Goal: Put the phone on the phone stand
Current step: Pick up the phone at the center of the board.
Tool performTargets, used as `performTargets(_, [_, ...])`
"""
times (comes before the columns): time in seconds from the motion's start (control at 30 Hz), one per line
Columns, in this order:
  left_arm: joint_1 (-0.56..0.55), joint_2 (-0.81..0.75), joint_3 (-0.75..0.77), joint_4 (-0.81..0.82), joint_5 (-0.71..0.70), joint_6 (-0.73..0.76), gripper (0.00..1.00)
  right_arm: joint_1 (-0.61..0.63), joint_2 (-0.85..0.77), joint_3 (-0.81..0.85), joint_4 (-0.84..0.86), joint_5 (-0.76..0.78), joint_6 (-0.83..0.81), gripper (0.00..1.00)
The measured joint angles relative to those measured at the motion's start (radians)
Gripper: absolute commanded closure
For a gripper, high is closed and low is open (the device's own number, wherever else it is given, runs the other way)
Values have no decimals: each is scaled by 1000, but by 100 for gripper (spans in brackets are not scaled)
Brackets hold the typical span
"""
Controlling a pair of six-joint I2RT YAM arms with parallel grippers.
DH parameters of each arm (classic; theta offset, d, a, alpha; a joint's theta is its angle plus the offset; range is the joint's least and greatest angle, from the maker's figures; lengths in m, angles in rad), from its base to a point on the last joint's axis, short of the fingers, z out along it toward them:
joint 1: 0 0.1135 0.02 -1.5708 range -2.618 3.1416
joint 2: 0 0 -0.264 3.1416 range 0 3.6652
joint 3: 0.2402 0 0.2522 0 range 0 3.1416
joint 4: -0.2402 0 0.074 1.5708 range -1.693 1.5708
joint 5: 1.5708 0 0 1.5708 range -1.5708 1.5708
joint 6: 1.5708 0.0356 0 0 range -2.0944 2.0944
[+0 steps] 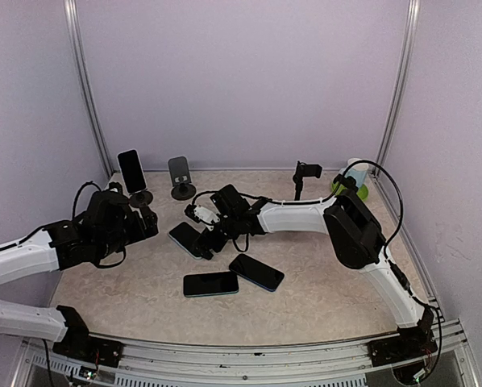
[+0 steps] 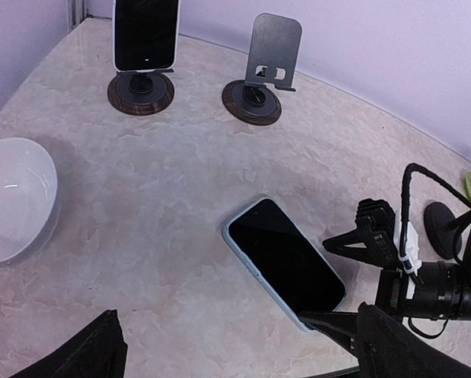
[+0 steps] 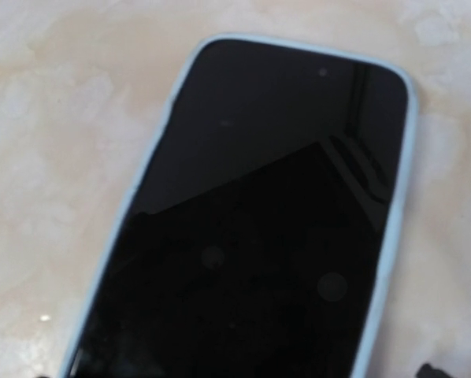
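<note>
While the left arm is held up above the left side of the worktop (image 1: 305, 298), its left pincer (image 1: 148, 219) points toward the back corner with its dark fingers (image 2: 82, 354) spread wide and nothing between them.

The right arm reaches across from the right, and the right pincer (image 1: 202, 234) sits low over the blue-cased phone (image 2: 283, 264). That phone lies flat and screen up on the worktop, near the middle. In the left wrist view, the right pincer's jaws stand well apart, one on each side of the phone's nearer end. Whether either one touches the case cannot be told. The right wrist view is almost filled by the dark screen and pale blue rim, so the camera is very close above it.

Behind the phone, near the back wall, stands the empty stand (image 2: 271, 55), a grey tilted plate on a round dark base. Just to its left is a second stand (image 2: 141, 93), which carries an upright phone (image 2: 145, 31) with a white edge.

A white bowl (image 2: 42, 169) sits on the worktop to the left. Two more phones lie flat closer to the arm bases, one black phone (image 1: 210, 283) and one angled phone (image 1: 256, 272) beside it, both apart from the blue-cased one.
</note>
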Motion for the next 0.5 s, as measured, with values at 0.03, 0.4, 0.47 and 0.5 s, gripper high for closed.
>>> performTargets(0.03, [-2, 2, 0, 2, 0, 0, 1, 0, 0, 0, -1, -2, 8, 0])
performTargets(0.4, [-14, 50, 0, 32, -3, -2, 1, 11, -10, 0, -20, -16, 133, 0])
performTargets(0.47, [-19, 63, 1, 32, -3, -2, 1, 13, -13, 0, -26, -19, 158, 0])
performTargets(0.5, [-20, 66, 1, 32, -5, -2, 1, 13, -14, 0, -27, -18, 169, 0])
